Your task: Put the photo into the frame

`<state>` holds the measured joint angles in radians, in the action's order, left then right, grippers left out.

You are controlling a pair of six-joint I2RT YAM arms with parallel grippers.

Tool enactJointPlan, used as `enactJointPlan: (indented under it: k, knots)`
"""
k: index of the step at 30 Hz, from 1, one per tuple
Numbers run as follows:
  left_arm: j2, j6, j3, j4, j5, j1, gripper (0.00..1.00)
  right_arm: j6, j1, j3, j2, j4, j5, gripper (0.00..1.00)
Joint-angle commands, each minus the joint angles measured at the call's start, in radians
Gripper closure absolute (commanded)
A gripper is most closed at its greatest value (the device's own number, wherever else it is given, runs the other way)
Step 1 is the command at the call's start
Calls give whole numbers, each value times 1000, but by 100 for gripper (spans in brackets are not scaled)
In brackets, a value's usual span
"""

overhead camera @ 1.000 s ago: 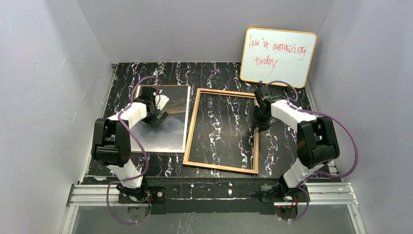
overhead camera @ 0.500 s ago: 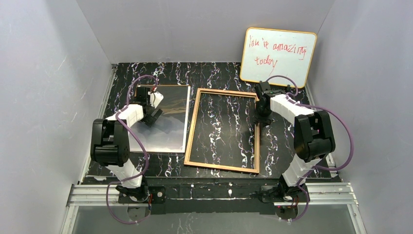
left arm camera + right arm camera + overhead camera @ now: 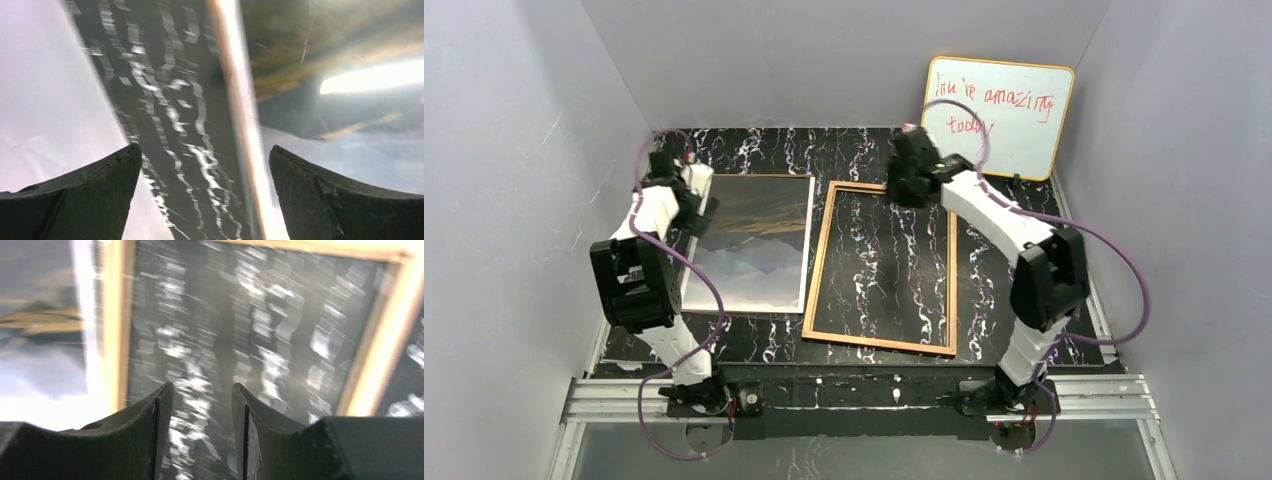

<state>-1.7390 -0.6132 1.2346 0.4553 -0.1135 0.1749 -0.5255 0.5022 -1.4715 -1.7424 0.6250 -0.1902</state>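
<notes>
From above, the photo lies flat on the tabletop, just left of the frame, whose glass shows only tabletop. Left wrist: the left pincer gapes wide, empty, astride the photo's left edge. Right wrist: the right pincer, narrowly parted and empty, hangs over the frame.

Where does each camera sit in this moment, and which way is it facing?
Top external: above and behind the arm bases, facing down and forward over the photo, frame and whiteboard; both arms show whole.
Left wrist: on the left arm, facing down at the photo's left edge; left tool fingers show, wide open.
Right wrist: on the right arm, facing down into the frame; right tool fingers show, narrowly apart.
Shared: both wrist views catch the photo.
</notes>
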Motion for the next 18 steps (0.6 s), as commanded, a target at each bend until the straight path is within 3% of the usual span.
enactJointPlan:
  k: [1,7,18]
  knots:
    - [-65,39,174,123,64,118,2,-73,192,-262,-196,-100,87,44]
    - [-107,39,168,98,71,181,2,-172,318,-629,-517,-59,156,41]
    - [-105,29,84,17,51,182,2,-280,368,-592,-610,-76,118,32]
